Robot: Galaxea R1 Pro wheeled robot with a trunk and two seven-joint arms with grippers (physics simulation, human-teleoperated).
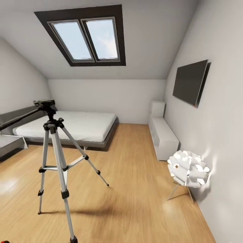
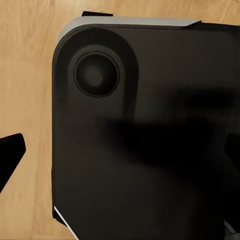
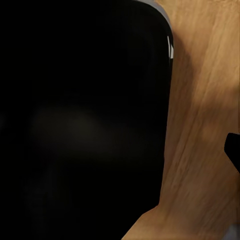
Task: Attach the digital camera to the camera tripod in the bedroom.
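The camera tripod (image 1: 54, 162), a tall three-legged stand with silver telescoping legs, black joints and a black pan head with a long handle, stands upright on the light wood floor (image 1: 135, 202) of the bedroom, in your head view's left foreground. Its head plate is bare. Behind it you see the low grey bed with a white mattress (image 1: 77, 126) against the far wall, under a dark-framed skylight (image 1: 86, 37) in the sloped ceiling. Along the right-hand wall sit a white low cabinet (image 1: 163, 136), a dark wall-mounted screen (image 1: 189, 82) and a white petal-shaped lamp (image 1: 187, 168). Your wrist cameras look onto a dark rounded robot panel (image 2: 150, 150) over wood flooring; a black tip (image 2: 10, 152) juts in at the frame edge, so you cannot tell how far either pincer is open or where the tripod lies relative to it.
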